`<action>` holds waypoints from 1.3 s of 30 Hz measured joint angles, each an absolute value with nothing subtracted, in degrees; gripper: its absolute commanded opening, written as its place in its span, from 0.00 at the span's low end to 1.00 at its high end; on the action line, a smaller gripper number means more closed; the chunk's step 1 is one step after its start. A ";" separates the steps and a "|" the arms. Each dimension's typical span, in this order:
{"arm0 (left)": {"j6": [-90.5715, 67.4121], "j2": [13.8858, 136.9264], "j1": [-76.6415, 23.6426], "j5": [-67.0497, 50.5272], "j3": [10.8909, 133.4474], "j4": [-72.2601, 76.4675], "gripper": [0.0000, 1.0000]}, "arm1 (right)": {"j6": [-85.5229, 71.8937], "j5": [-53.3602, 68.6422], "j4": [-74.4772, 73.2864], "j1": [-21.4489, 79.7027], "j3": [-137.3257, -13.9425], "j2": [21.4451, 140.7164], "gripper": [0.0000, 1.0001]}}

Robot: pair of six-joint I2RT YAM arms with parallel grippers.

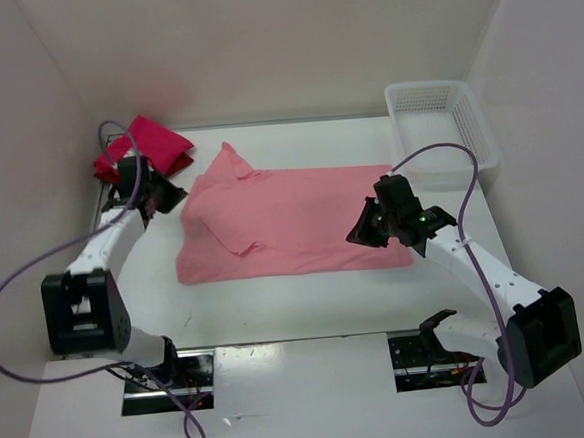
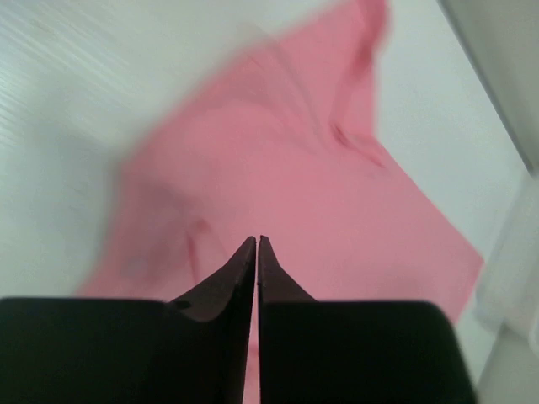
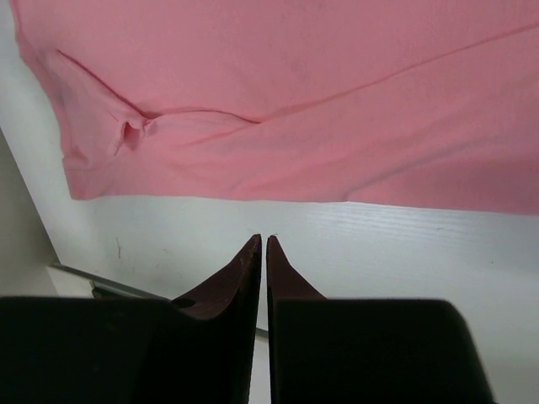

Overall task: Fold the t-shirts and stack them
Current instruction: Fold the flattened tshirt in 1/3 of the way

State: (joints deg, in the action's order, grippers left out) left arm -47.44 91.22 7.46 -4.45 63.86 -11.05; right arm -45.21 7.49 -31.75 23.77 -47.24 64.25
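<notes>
White table (image 1: 308, 308) w/ pink t-shirt (image 1: 292, 224), red t-shirts (image 1: 151, 144); no readable writing

The top external camera is looking down from above and behind the arm bases, taking in the whole white table (image 1: 308, 308). The left wrist camera is looking out past its own tool (image 2: 257, 248), sitting close above the salmon pink t-shirt (image 2: 286, 194). The right wrist camera is facing down over its tool (image 3: 259, 246), close to the table beside the shirt's edge. All three views are sharing that shirt.
</notes>
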 measured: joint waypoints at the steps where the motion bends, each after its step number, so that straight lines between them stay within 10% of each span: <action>1: -48.23 86.43 4.84 -4.78 60.58 -10.76 0.00 | -45.10 7.55 -31.51 23.77 -47.24 64.53 0.06; 6: -52.84 70.46 -8.21 -8.71 47.37 -10.59 0.03 | -44.62 8.03 -30.72 23.94 -47.24 66.17 0.00; 9: -57.32 67.26 -11.73 -10.37 40.32 -11.31 0.45 | -44.36 8.34 -30.65 24.03 -47.24 66.83 0.01; 12: -62.22 66.98 -13.54 -10.22 35.77 -11.55 0.60 | -44.12 8.49 -30.59 24.03 -47.24 66.85 0.03; 39: -71.35 85.80 -17.43 -5.82 38.81 -3.01 0.30 | -44.03 8.84 -30.55 24.03 -47.24 63.40 0.05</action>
